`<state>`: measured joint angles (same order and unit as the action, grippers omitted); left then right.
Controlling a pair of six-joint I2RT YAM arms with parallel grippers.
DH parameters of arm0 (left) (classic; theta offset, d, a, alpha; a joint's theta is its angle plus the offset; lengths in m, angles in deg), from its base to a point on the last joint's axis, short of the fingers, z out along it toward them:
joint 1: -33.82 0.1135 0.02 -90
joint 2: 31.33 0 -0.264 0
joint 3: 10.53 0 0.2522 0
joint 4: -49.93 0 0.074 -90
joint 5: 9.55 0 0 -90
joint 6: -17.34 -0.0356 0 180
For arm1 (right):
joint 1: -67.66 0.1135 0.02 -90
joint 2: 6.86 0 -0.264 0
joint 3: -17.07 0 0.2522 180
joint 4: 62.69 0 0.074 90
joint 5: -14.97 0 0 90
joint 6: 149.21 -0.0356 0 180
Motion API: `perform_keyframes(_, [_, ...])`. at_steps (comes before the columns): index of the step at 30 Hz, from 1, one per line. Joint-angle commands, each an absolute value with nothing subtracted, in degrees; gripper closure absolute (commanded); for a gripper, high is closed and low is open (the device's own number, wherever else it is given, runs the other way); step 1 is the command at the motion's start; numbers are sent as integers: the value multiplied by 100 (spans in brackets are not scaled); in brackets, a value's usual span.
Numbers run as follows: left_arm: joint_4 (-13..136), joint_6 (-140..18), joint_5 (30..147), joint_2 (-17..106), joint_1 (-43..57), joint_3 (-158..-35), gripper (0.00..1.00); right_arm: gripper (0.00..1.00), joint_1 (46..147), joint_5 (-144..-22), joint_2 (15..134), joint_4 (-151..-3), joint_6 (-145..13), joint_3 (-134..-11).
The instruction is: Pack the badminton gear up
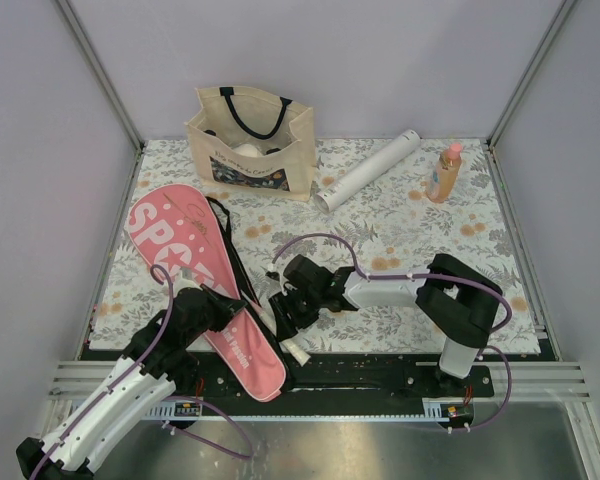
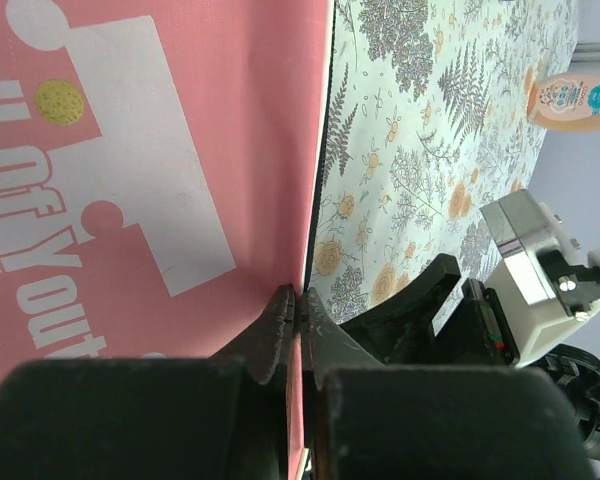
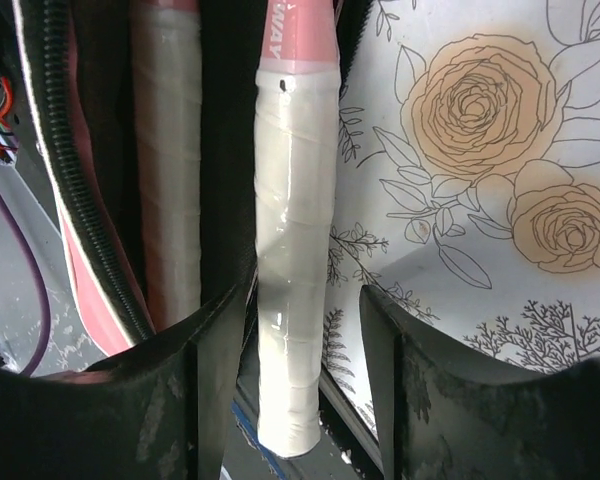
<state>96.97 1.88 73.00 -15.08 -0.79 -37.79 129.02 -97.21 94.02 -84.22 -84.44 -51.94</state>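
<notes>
The pink SPORT-lettered case lies slantwise on the left of the floral cloth. My left gripper is shut on the case's right edge, and the pink fabric fills the left half of the left wrist view. A racket's white-wrapped handle sticks out of the case mouth, its end over the black near rail. My right gripper stands open astride this handle, with a gap on the right side. A second handle lies inside the case beside the zip. The long white tube lies at the back.
A beige tote with dark straps stands at the back left of the cloth. An orange bottle with a pink cap stands at the back right, also seen as the bottle from the left wrist. Grey walls close three sides.
</notes>
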Motion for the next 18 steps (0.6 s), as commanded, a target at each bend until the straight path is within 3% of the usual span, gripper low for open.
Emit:
perform_keyframes(1, [9269,249,7227,-1507,-90,-3835,100,44,12971,-9648,9544,-8207,-8522,-5312])
perform_keyframes(2, [9269,257,7227,-1507,-90,-3818,100,47,12971,-9622,9561,-8190,-8548,-5312])
perform_keyframes(5, [9234,249,7245,-1489,-90,-3800,100,74,12980,-9578,9448,-8111,-8741,-5295])
perform_keyframes(7, [9217,257,7245,-1463,-90,-3792,100,84,12980,-9604,9264,-7927,-8900,-5242])
perform_keyframes(11, [9138,363,7341,-1428,-90,-3765,100,90,12989,-9508,8999,-7120,-9505,-5066])
perform_keyframes(18, [8909,635,7517,-1454,-90,-3660,100,89,13313,-8789,9508,-5633,-10780,-4864])
